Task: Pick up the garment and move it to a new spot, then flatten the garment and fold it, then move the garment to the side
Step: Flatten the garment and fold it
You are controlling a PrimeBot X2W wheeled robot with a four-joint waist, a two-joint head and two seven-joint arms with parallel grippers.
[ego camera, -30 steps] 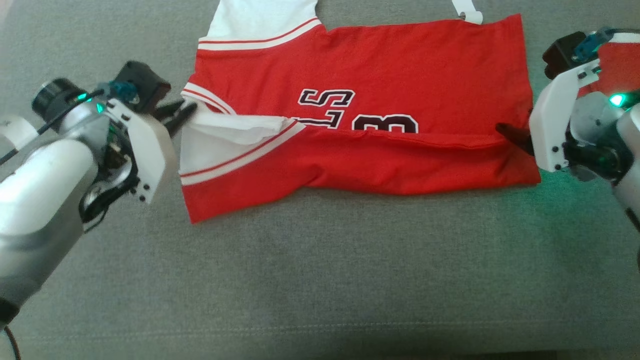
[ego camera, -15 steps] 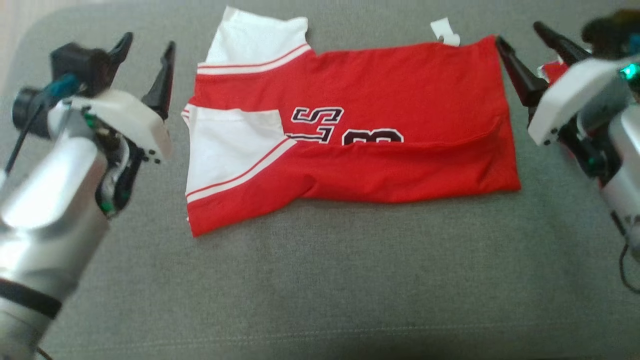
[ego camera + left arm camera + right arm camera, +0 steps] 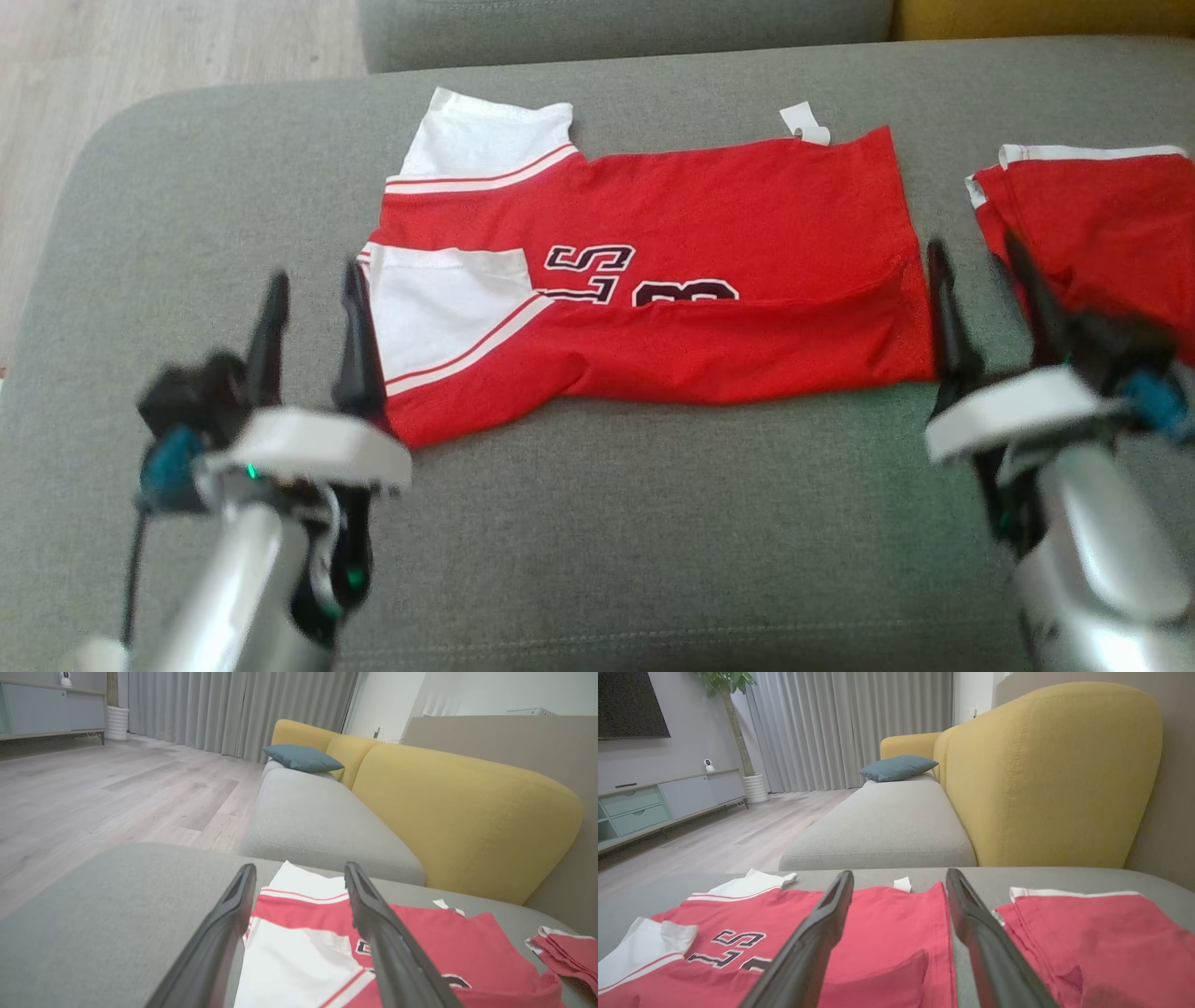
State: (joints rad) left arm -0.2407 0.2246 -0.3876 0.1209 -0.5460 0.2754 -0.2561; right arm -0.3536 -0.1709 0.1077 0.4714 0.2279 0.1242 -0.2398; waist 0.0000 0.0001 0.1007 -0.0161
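The garment (image 3: 700,215) is a red jersey with white sleeves and dark lettering. It lies flat on the grey cushion (image 3: 597,523), its near long edge folded over the middle; it also appears as garment (image 3: 420,947) and garment (image 3: 882,933). My left gripper (image 3: 313,285) stands open just off the jersey's white sleeve end, holding nothing. At the jersey's other end my right gripper (image 3: 978,254) is open too, fingers pointing away from me, empty. Left fingers (image 3: 219,933) and right fingers (image 3: 817,933) stand well apart in the wrist views.
A second red garment with white trim (image 3: 1092,224) lies on the cushion at the right, close to my right gripper. A yellow sofa back (image 3: 458,812) and another grey seat (image 3: 882,826) with a blue pillow (image 3: 896,767) lie beyond. Wooden floor (image 3: 140,56) runs along the left.
The left gripper has opened and let go of the jersey's sleeve end. Both arms have drawn back toward me, fingers now pointing forward. The head camera has tilted up, showing more of the sofa.
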